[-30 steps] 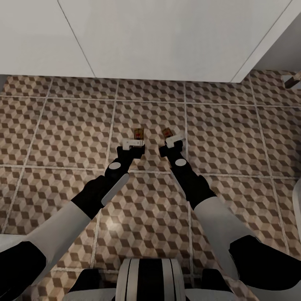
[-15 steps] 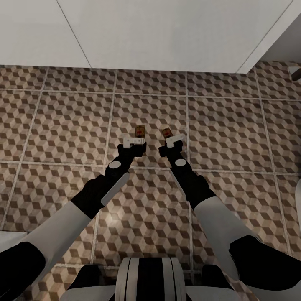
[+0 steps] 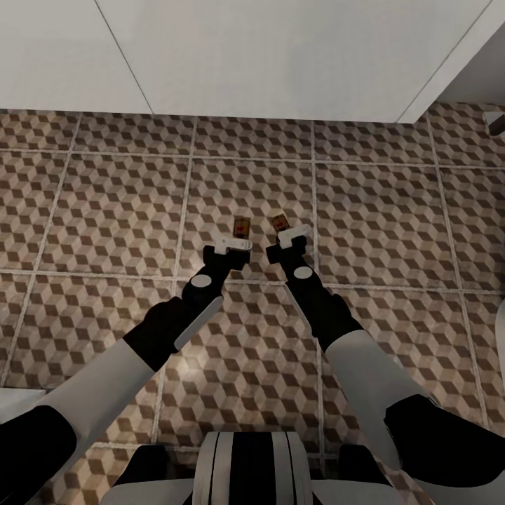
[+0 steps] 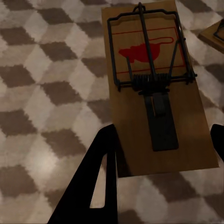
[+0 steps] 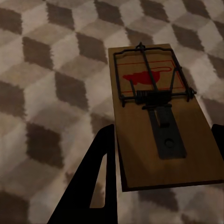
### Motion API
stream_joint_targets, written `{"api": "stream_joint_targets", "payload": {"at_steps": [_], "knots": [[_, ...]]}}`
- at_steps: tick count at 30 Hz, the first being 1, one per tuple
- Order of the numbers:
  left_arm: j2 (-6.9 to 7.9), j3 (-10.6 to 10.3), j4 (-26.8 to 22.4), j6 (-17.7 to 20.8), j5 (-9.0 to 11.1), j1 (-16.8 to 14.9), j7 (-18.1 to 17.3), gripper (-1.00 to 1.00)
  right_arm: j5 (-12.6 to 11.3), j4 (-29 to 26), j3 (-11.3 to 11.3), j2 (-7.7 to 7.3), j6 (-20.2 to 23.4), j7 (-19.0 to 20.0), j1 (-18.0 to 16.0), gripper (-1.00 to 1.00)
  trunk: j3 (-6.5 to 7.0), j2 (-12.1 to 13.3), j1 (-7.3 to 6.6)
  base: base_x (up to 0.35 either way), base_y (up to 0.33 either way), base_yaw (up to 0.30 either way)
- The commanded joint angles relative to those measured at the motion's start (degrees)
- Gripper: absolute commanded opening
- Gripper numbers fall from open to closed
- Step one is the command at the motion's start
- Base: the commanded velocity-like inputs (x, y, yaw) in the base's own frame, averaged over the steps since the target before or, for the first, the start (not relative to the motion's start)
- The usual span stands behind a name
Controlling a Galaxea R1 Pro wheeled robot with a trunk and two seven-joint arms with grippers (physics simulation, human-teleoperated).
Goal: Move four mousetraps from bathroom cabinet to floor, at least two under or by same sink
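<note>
Two mousetraps show, each a small brown wooden plate with wire parts and a red mouse print. My left gripper (image 3: 237, 240) is shut on one mousetrap (image 3: 242, 226), whose sides sit between the dark fingers (image 4: 100, 177). My right gripper (image 3: 286, 237) is shut on the other mousetrap (image 3: 280, 223) in the same way, with one finger (image 5: 100, 172) against its edge. Both traps are held close together, low over the cube-patterned bathroom floor (image 3: 105, 210). I cannot tell whether they touch the tiles. The right-hand trap's corner (image 4: 215, 35) peeks in beside the left one (image 4: 149, 79).
A white vanity front (image 3: 280, 56) stands just beyond the traps across the far side. A white fixture edge (image 3: 500, 330) shows at the right. Another white edge (image 3: 14, 403) lies at the near left. Open tiles lie on both sides of the arms.
My left arm has shifted right with its mousetrap, closing the gap to the right one. The right arm holds still. The camera tilted slightly a second ago.
</note>
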Motion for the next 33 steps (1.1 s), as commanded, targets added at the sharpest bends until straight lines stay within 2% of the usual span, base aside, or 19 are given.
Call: {"api": "stream_joint_targets", "payload": {"at_steps": [1,5,8,12,14,18,19,23,28,33], "knots": [[-0.05,-0.2,0.0,0.2,0.2,-0.1,0.8,-1.0,0.5,-0.1,0.1,0.0,0.5,-0.3,0.0,-1.0,-0.03,0.0,-0.01,0.0,0.0,0.0],[-2.06,0.3,0.8,0.7,-0.5,-0.1,2.0,-1.0,0.5,0.6,0.1,0.0,0.6,-0.4,0.0,-1.0,-0.03,0.0,-0.01,0.0,0.0,0.0],[-3.29,1.6,1.3,2.6,-0.7,-0.1,2.3,-1.0,0.6,1.1,0.0,0.0,0.7,-0.4,0.0,-1.0,-0.03,0.0,-0.01,0.0,0.0,0.0],[-5.23,5.9,0.5,7.0,-1.6,-0.3,2.4,-1.0,0.7,1.3,0.0,0.0,0.8,-0.7,-0.1,-1.0,-0.03,0.0,-0.01,0.0,0.0,0.0],[-5.98,7.8,-0.4,8.5,-3.1,-0.3,2.4,-1.0,0.7,1.3,0.0,0.0,0.9,-0.7,-0.1,-1.0,-0.03,0.0,-0.01,0.0,0.0,0.0],[-7.42,10.2,-2.0,11.7,-9.6,-0.4,2.4,-1.0,0.7,1.5,0.0,0.0,1.0,-0.7,-0.6,-1.0,-0.03,0.0,-0.01,0.0,0.0,0.0],[-7.66,11.0,-2.3,12.2,-11.3,-0.4,2.3,-1.0,0.7,1.5,0.0,0.0,1.3,-0.8,-1.0,-1.0,-0.03,0.0,-0.01,0.0,0.0,0.0],[-8.12,13.6,-2.5,12.9,-14.1,-0.6,2.1,-1.0,0.7,1.8,0.0,0.0,4.9,-0.8,-3.2,-1.0,-0.03,0.0,-0.01,0.0,0.0,0.0],[-8.33,14.9,-2.4,13.1,-15.0,-0.7,2.1,-1.0,0.7,3.3,0.0,0.0,6.9,-0.8,-6.4,-1.0,-0.03,0.0,-0.01,0.0,0.0,0.0],[-7.82,15.2,-1.7,12.9,-15.6,-0.7,2.0,-1.0,0.7,3.7,0.0,0.0,7.2,-0.8,-7.8,-1.0,-0.03,0.0,-0.01,0.0,0.0,0.0]]}}
